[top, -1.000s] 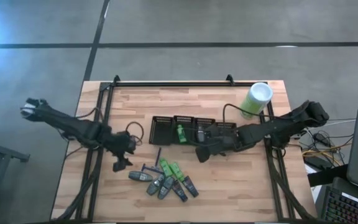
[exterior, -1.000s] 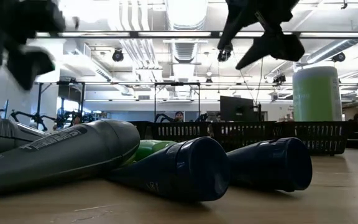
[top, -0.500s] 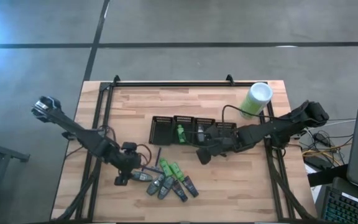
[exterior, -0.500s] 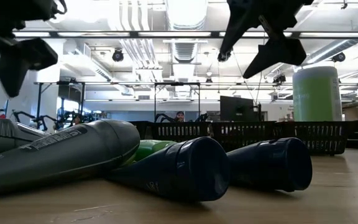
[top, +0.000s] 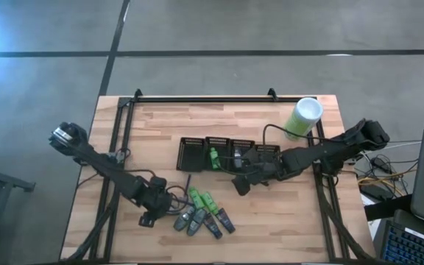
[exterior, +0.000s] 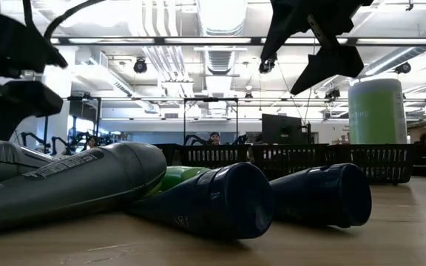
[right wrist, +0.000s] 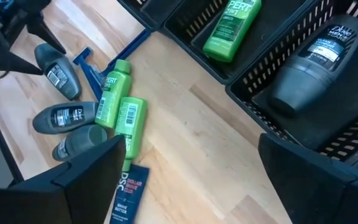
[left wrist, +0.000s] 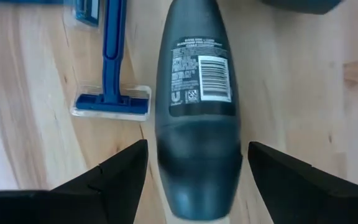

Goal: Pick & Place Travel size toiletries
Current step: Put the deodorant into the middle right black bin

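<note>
Left gripper (left wrist: 194,171) hung fingers part open, empty, straddling the grey roll-on (left wrist: 199,99) beside the razor (left wrist: 112,62). Hard, smooth, light plastic, probably slippery, so I'd pinch mid-body. Right gripper (right wrist: 191,168) was open too, by the baskets (right wrist: 328,106).

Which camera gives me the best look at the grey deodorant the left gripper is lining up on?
Left wrist view: the grey oval deodorant fills it, barcode up, between the open left gripper fingers. High view: mostly hidden under the gripper. Right wrist view: small. Low view: cannot tell it apart.
</note>
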Robot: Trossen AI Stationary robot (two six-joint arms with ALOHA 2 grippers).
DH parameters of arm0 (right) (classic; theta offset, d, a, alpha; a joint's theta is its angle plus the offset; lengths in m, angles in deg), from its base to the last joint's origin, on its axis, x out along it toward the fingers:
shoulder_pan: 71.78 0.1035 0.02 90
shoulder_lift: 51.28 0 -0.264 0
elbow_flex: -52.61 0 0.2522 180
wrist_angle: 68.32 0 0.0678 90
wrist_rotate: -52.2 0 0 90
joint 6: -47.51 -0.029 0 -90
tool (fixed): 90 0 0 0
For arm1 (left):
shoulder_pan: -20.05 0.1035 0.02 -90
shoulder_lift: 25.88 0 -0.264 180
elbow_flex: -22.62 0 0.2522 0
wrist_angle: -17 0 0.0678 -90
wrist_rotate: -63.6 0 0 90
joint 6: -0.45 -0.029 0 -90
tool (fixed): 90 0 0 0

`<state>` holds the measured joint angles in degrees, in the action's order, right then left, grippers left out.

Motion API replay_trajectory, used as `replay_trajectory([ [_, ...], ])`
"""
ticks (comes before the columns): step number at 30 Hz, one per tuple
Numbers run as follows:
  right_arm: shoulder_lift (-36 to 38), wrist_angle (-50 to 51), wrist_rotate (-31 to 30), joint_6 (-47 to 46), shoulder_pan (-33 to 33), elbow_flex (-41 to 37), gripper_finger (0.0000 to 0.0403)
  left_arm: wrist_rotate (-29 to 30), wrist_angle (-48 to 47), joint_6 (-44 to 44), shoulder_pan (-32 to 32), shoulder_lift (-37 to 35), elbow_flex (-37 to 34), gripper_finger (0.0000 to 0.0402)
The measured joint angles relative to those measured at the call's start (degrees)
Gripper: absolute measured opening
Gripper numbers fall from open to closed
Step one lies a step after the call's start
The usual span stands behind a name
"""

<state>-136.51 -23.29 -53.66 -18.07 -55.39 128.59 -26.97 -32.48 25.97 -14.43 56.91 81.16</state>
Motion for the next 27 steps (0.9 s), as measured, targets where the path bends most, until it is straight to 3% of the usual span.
replay_trajectory([
  [12,0.0,0.5,0.0,0.4,0.0,-0.1,0.0363,2.1,2.5,0.5,-0.1,7.1,0.5,0.0277],
  [19,0.0,0.4,1.8,0.9,0.2,-0.1,0.0363,2.3,2.4,0.1,0.0,5.6,0.2,0.0208],
  [27,0.0,-0.2,3.8,-6.0,3.3,-0.1,0.0363,1.4,-3.4,0.1,-0.1,0.5,1.1,0.0206],
])
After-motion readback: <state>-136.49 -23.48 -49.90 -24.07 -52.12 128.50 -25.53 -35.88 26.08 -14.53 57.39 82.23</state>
